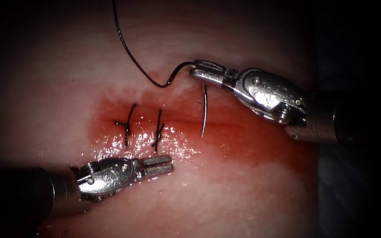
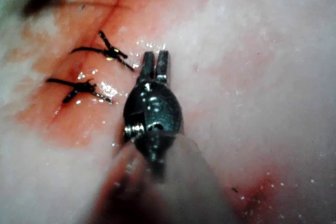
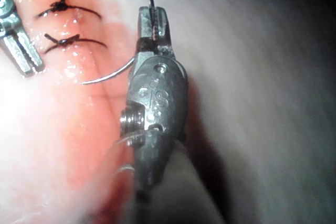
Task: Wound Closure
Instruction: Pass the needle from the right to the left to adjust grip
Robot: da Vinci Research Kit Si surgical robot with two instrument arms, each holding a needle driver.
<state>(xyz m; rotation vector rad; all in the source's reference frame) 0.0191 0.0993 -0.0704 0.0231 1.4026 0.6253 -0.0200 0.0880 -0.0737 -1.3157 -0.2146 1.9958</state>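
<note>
Right hand [image 1: 198, 68] clamped on needle's tail end; left hand [image 1: 166, 165] nearly closed, empty.
Slim curved steel needle [image 1: 204, 110] hangs over glossy tissue [image 1: 243, 194]; wiry black thread [image 1: 128, 53] trails upward.

1. A dark surround [image 1: 367, 44] is recorded beyond the right edge of the tissue [image 1: 252, 198]; no wall, floor or furniture can be made out in it.
2. A dim surface [image 1: 353, 194] is noted off the lower right edge; its nature cannot be determined.
3. Strong light is thrown on the middle, with wet glare [image 1: 111, 152] observed and falling off towards the left edge.
</note>
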